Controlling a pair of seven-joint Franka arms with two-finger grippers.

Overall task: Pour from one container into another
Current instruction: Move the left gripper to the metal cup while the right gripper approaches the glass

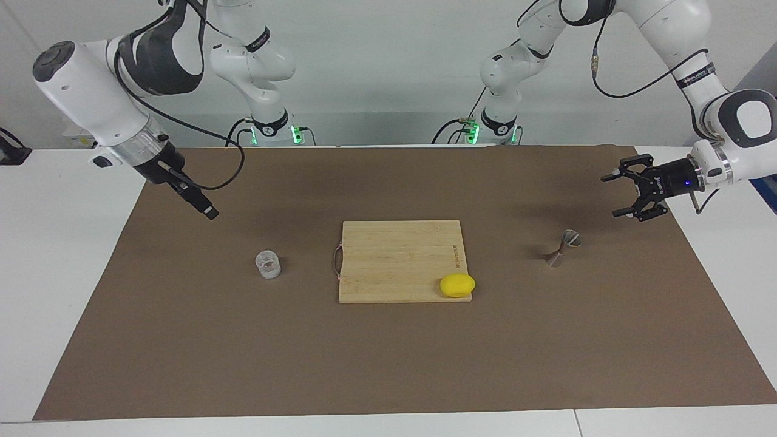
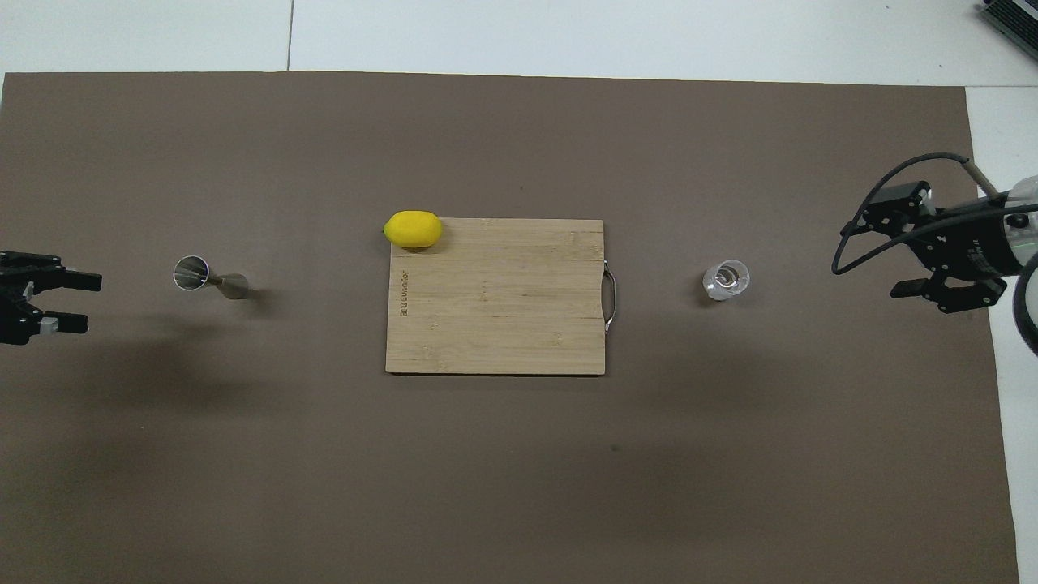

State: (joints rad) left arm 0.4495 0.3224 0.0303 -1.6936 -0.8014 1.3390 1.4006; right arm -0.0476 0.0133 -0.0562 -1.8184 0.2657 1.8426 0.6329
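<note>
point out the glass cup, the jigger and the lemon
glass cup [image 1: 268, 264]: facing view, on its clear side wall
jigger [image 1: 563, 249]: facing view, on its narrow waist
lemon [image 2: 413, 229]: overhead view, middle of its yellow skin

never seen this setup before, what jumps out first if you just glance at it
The bright yellow lemon stands out, sitting on a corner of the pale wooden cutting board mid-table. Flanking the board on the brown mat are a small clear glass cup toward the right arm's end and a silvery hourglass-shaped metal jigger toward the left arm's end. The open left gripper hangs near the jigger and the open right gripper near the cup, both empty.
</note>
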